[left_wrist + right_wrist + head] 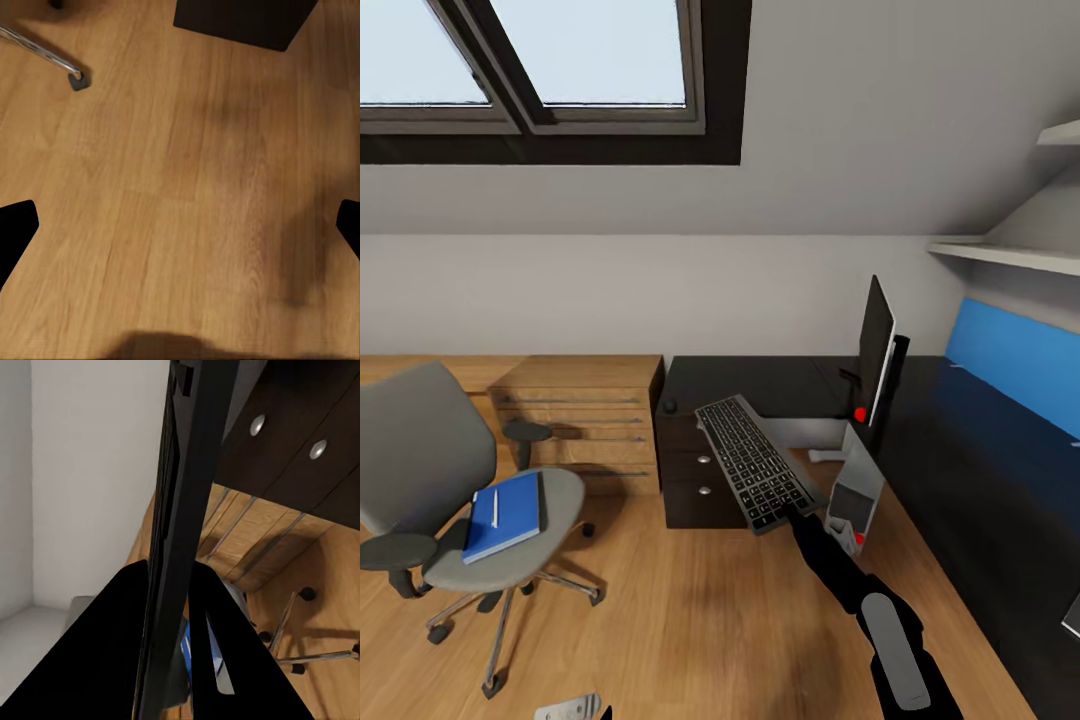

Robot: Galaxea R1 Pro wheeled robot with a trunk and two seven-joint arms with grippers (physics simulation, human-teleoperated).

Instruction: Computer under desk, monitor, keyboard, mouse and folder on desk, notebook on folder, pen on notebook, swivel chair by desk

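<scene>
Well left of the right gripper [792,512], the swivel chair [420,450] carries the blue folder [505,515], a white pen [495,507] lying on it; any notebook beneath is hard to make out. The left gripper [180,232] hangs spread over the wood floor [187,187], its fingertips cut off at the frame edges. The right gripper pinches the near edge of the keyboard [753,463], black keys in a grey frame, held aloft before the bench [760,385]. Just right of it stands the computer [855,495], behind that the monitor [875,345], edge-on.

The black desk [980,470] carries the monitor [876,345] and, seemingly, the mouse [670,406].
</scene>
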